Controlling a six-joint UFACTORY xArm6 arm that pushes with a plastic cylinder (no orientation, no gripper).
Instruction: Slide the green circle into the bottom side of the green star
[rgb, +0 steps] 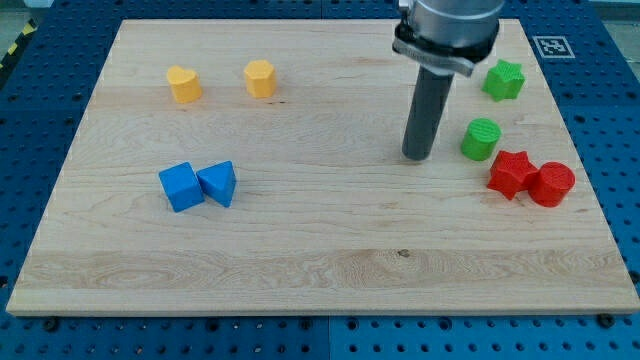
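The green circle (481, 138) stands on the wooden board near the view's right. The green star (503, 79) sits above it, a little to the right, with a gap between them. My tip (417, 157) rests on the board just left of the green circle, slightly lower, apart from it by a small gap.
A red star (511, 173) and a red circle (551, 184) sit touching just below and right of the green circle. A yellow heart (184, 84) and a yellow hexagon (260, 78) are at the upper left. A blue cube (180, 187) and a blue triangle (219, 183) touch at the left. The board's right edge (590, 190) is close.
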